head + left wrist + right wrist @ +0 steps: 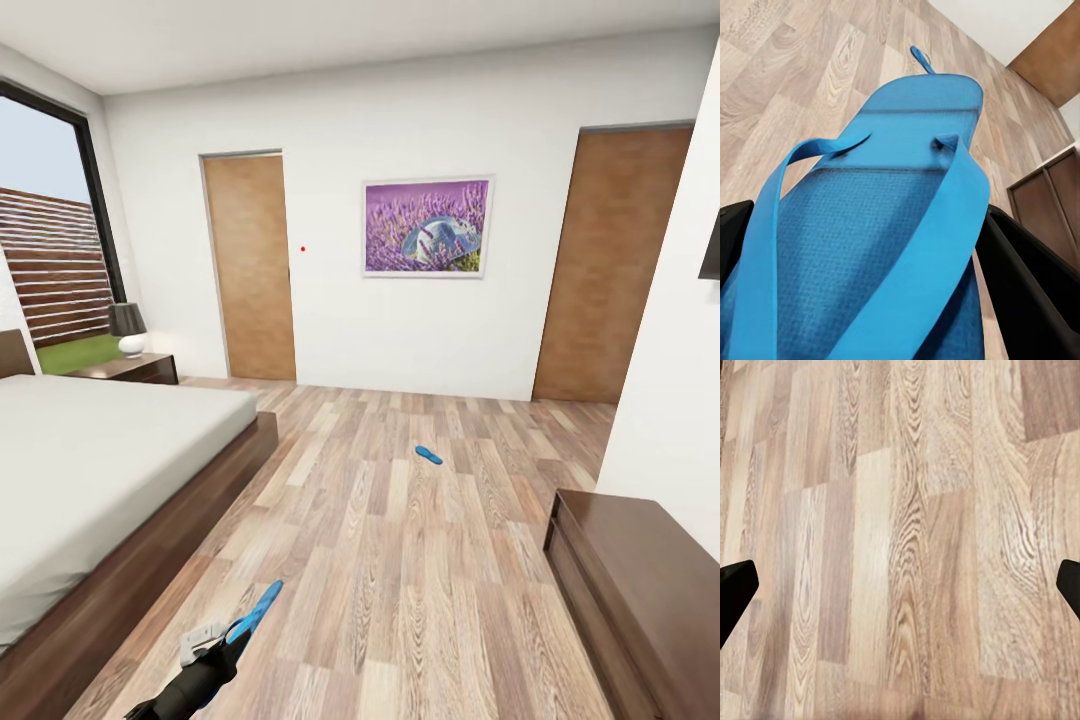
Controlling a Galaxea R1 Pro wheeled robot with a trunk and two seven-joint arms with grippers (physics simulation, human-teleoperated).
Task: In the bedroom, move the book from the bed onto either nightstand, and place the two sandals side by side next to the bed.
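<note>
My left gripper (232, 632) is closed on one blue sandal (256, 608). In the head view the sandal projects forward and up from my left fingers, low in the picture, above the wood-plank floor (400, 560) and well nearer to me than the foot corner of the bed (100, 470). In the left wrist view the same sandal (877, 247) sits between my two dark fingers (1027, 277), sole face and both straps toward the camera.

Sandal count: two. The second sandal (429, 454) lies flat on the open floor, well apart from the bed and from the one I hold. It appears in the left wrist view as a small blue shape (921, 58) beyond the toe of the held sandal.

My right gripper (900, 585) is wide open and holds nothing. Its two dark fingertips (735, 589) show at opposite edges of the right wrist view, with bare plank floor (900, 510) between them.

Bed count: one, with a pale mattress and a dark brown frame. Nightstand count: one visible (130, 368), beside the head of the bed, carrying one lamp (129, 328). Door count: two tan doors (250, 268) in the far white wall, with one lavender picture (427, 226) between them. One long low dark-brown cabinet (640, 580) stands at my right.
</note>
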